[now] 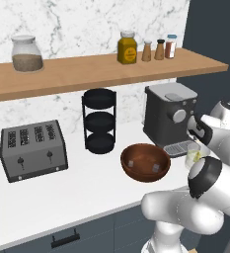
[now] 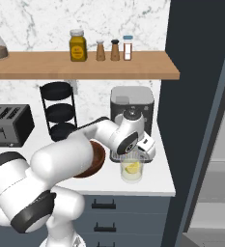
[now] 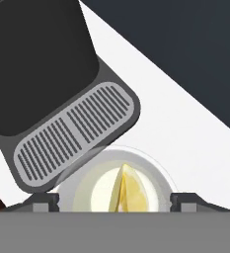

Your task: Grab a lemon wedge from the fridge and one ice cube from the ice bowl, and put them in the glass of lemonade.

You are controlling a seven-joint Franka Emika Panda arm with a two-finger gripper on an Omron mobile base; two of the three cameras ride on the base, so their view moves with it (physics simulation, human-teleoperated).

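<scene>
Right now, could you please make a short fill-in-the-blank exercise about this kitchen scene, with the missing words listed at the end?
1. The lemon wedge lies inside the ____ of lemonade.
2. The gripper hangs above the wedge with its jaws ____.
3. The ice bowl stands between the black tiered rack and the ____ machine.
4. On the left of the counter stands a grey ____.

Missing words: glass; open; coffee; toaster

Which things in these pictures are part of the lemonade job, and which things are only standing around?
Part of the job:
- glass of lemonade
- lemon wedge, in the glass
- ice bowl, holding ice cubes
- gripper, open above the glass

Only standing around:
- toaster
- coffee machine
- black tiered rack
- jars and shakers on the shelf
</scene>
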